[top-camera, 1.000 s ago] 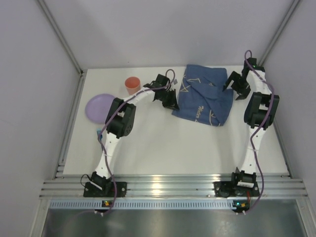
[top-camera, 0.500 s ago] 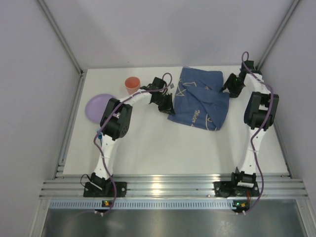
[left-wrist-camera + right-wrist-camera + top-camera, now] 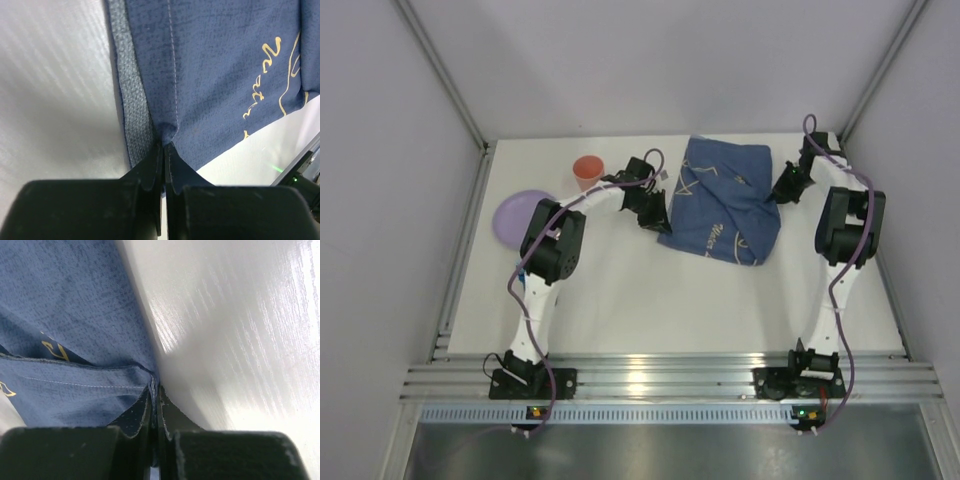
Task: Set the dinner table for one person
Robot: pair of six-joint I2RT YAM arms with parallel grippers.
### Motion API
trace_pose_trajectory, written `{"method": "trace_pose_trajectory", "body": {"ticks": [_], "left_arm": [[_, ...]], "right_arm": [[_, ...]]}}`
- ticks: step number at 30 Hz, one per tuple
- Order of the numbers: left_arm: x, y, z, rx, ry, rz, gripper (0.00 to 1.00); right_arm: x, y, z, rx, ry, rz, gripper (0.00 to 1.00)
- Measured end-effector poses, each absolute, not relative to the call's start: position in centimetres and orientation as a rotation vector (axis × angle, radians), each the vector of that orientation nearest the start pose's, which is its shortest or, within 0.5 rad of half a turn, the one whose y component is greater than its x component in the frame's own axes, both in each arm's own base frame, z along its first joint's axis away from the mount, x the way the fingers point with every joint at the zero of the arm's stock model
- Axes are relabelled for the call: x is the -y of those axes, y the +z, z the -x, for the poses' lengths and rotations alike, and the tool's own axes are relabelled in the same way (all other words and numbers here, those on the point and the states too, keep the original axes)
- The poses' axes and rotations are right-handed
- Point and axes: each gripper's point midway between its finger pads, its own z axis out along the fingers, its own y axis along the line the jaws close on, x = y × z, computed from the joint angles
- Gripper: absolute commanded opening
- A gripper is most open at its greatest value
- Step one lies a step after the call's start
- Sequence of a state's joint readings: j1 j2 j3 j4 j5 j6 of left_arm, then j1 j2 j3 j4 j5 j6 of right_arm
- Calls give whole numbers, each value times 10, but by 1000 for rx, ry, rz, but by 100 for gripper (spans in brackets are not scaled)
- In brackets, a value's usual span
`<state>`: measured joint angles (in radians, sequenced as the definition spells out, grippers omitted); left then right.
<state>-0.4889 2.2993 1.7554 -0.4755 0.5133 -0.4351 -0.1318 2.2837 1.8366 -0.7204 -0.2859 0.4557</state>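
Note:
A dark-blue cloth (image 3: 725, 200) with pale line drawings lies rumpled on the white dinner table (image 3: 650, 290) at the back middle. My left gripper (image 3: 660, 217) is shut on the cloth's left edge; in the left wrist view the cloth (image 3: 220, 65) is pinched between the shut tips of that gripper (image 3: 164, 148). My right gripper (image 3: 782, 190) is shut on the cloth's right edge, and the right wrist view shows the hem of the cloth (image 3: 70, 330) caught between the tips of that gripper (image 3: 155, 388).
An orange cup (image 3: 587, 172) stands at the back left. A lilac plate (image 3: 520, 215) lies left of the left arm. Aluminium rails (image 3: 660, 378) run along the near edge, and grey walls close in the sides and back.
The right gripper came down to the cloth's right edge and closed on it. The left gripper kept its hold and pulled the cloth a little to the left.

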Motion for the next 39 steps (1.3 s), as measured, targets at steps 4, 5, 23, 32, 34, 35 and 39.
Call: {"method": "trace_pose_trajectory", "body": {"ticks": [4, 5, 23, 32, 34, 35, 39], "left_arm": [[317, 32, -416, -2724, -928, -168, 0], [312, 34, -418, -2724, -911, -134, 0], [182, 119, -340, -2579, -404, 592, 0], [174, 141, -327, -2538, -419, 603, 0], [182, 139, -338, -2555, -428, 584, 0], [188, 139, -348, -2557, -436, 572, 0], [220, 156, -408, -2515, -501, 496, 0]], "right_arm": [[5, 36, -502, -2646, 456, -777, 0], [8, 42, -501, -2634, 443, -805, 0], [59, 73, -271, -2375, 234, -1590, 0], [24, 105, -272, -2339, 353, -1503, 0], [14, 114, -294, -2349, 433, -1489, 0], [9, 121, -314, -2365, 481, -1469, 0], [2, 170, -424, -2311, 647, -1275, 0]]}}
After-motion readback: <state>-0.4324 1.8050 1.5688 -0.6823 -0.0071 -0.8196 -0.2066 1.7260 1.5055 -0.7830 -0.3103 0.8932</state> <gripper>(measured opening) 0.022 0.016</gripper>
